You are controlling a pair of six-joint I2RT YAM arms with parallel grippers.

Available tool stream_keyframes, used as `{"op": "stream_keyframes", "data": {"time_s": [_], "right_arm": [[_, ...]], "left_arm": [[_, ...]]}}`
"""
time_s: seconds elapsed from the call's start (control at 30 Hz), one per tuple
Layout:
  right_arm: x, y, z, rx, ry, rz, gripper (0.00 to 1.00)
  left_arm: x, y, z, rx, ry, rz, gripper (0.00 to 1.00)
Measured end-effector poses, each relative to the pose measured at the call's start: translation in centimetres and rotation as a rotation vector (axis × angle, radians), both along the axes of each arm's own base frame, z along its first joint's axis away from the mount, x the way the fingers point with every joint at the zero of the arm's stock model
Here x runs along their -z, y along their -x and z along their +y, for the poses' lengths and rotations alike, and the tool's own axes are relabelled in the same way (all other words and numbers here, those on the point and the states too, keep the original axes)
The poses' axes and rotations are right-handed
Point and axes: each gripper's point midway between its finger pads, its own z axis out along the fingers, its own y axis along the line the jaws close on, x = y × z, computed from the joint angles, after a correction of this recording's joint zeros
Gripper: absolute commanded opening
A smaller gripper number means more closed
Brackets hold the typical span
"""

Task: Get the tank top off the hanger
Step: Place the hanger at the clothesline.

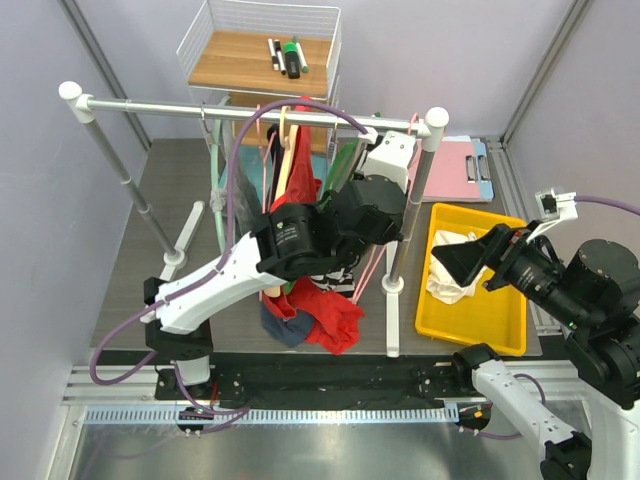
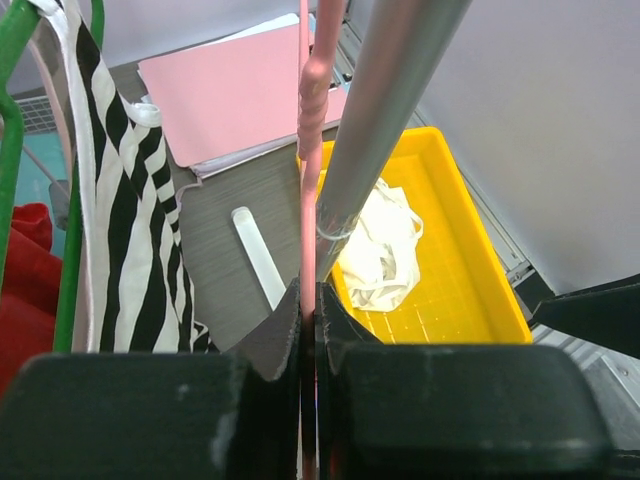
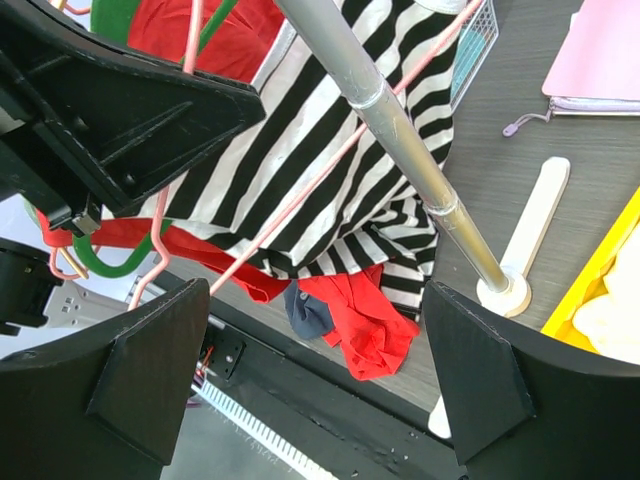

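Left end effector [image 2: 308,297] pinches pink hanger [image 2: 312,90] beside rack post [image 2: 392,100].

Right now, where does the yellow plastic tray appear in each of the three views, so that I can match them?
Top external: the yellow plastic tray lies right of centre, on the table beside the rack.
Left wrist: it fills the centre-right, with a white cloth inside.
Right wrist: only its edge shows, at the right border.
Shared landmark: the grey metal post of the rack, just left of the tray in every view.
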Motion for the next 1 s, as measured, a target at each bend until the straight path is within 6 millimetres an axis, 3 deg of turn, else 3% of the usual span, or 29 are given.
{"op": "stream_keyframes", "data": {"time_s": [0.07, 0.33, 0.77, 0.83, 0.93, 1.0], "right_arm": [[0.0, 0.1, 0.0, 0.000, -0.001, -0.003, 0.93], [0.6, 0.0, 0.0, 0.000, 0.003, 0.011, 0.93], [1.6, 0.4, -0.2, 0.004, 0.007, 0.018, 0.93], [1.8, 0.6, -0.3, 0.004, 0.007, 0.019, 0.93], [2.4, 0.7, -0.3, 0.005, 0.008, 0.028, 0.92], [3.0, 0.9, -0.3, 0.005, 0.009, 0.038, 0.92]], "left_arm": [[0.2, 0.1, -0.1, 0.001, 0.000, 0.006, 0.21], [1.1, 0.4, -0.1, 0.019, -0.016, 0.026, 0.37], [-1.5, 3.4, 2.9, 0.150, 0.057, 0.055, 0.72], [-1.7, 4.3, 4.1, 0.185, 0.061, 0.065, 0.72], [-2.9, 5.1, 5.9, 0.213, 0.075, 0.054, 0.62], [-3.8, 5.2, 7.3, 0.213, 0.080, 0.033, 0.63]]}}
